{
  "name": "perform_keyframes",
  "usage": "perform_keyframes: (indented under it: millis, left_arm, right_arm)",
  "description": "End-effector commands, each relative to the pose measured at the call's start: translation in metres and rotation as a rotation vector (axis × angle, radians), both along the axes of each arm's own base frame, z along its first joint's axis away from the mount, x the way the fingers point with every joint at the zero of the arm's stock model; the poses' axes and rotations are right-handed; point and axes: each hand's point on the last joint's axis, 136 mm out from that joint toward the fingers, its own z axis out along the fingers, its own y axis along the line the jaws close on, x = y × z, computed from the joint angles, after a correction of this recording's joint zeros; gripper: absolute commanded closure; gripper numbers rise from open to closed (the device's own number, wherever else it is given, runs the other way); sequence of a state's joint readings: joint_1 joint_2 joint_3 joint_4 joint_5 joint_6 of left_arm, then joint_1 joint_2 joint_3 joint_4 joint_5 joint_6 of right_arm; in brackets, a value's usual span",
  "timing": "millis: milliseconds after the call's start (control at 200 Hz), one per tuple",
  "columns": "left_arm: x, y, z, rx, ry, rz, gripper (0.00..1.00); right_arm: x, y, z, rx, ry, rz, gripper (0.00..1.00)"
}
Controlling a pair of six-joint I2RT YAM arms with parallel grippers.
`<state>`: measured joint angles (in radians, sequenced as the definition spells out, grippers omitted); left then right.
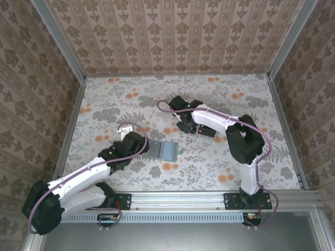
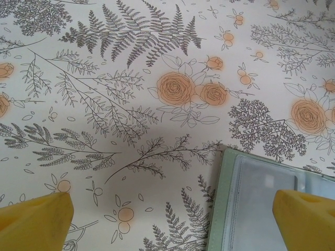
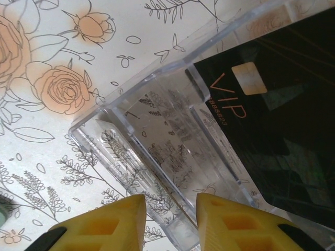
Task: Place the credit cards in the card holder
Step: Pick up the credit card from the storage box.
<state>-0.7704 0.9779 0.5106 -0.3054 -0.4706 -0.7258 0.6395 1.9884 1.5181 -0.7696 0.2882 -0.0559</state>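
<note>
Card holder (image 1: 167,150) lies opened flat on the floral worktop (image 1: 209,172). It is grey-green, with a clear window pocket facing up. Nothing black shows in the part of the pocket that is visible.

Left pincer (image 2: 170,214) is spread wide and is held well above the table at the card holder's left edge. One yellow fingertip (image 2: 306,219) is over the holder's pocket panel, the other is left of the holder over bare worktop. It grips nothing. The fingertip does not touch the holder.

Clear tray (image 3: 157,136) sits beyond and to the right of the card holder in the top view, apart from it. A black credit card (image 3: 277,120) with orange "VIP" lettering and a gold chip sits inside the tray behind a clear divider, so it is away from the card holder, not in it.

Right pincer (image 3: 168,209) is at the tray, also beyond and right of the card holder. Its jaws are drawn to a narrow gap with a clear tray wall inside it. Can't tell whether the pads press on that wall. The fingers are not on the card.
</note>
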Motion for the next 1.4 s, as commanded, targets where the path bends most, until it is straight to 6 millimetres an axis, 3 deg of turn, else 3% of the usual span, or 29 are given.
perform_keyframes:
  millis: [0,300,740,1395]
  left_arm:
    - [0.0,0.001,-0.002,-0.018,0.002,0.011,0.0]
    - [-0.001,0.001,-0.003,-0.02,0.004,0.012,0.0]
    - [-0.001,0.0,-0.004,-0.028,0.004,0.012,0.0]
    - [-0.001,-0.002,-0.005,-0.036,0.007,0.009,0.0]
  right_arm:
    - [-0.001,-0.008,-0.003,-0.075,0.014,0.019,0.71]
    - [0.0,-0.008,-0.004,-0.088,0.021,0.031,0.77]
    - [0.002,-0.008,0.011,-0.083,-0.003,0.039,0.74]
    - [-0.003,-0.001,0.017,-0.069,0.012,0.13,0.84]
